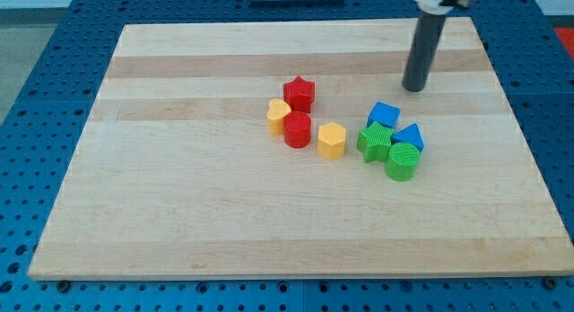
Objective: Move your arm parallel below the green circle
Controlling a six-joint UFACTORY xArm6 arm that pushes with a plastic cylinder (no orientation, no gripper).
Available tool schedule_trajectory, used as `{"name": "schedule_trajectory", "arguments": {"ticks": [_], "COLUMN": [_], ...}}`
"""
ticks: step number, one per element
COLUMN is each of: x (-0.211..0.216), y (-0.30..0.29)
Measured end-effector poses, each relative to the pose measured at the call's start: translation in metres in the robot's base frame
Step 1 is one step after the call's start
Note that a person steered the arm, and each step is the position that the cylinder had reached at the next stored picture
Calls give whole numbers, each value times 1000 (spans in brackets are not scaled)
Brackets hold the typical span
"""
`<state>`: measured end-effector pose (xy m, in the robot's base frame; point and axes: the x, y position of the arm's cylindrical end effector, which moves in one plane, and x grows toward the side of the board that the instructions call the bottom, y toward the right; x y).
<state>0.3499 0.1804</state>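
Wooden board (179, 213): your tip (413, 89) sits near the top-right corner, above the green circle (403, 161); no pincer fitted.

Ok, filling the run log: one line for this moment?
tip: top right, touching nothing | green circle: below it | move: not done

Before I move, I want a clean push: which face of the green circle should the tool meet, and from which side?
Probably its bare lower-right face, coming from the view's bottom. The green circle touches the green star and a blue block above it, so only the lower side looks free. My tip is above that cluster, toward the view's top.
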Motion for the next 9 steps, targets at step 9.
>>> {"name": "schedule_trajectory", "arguments": {"ticks": [9], "x": [186], "y": [28]}}
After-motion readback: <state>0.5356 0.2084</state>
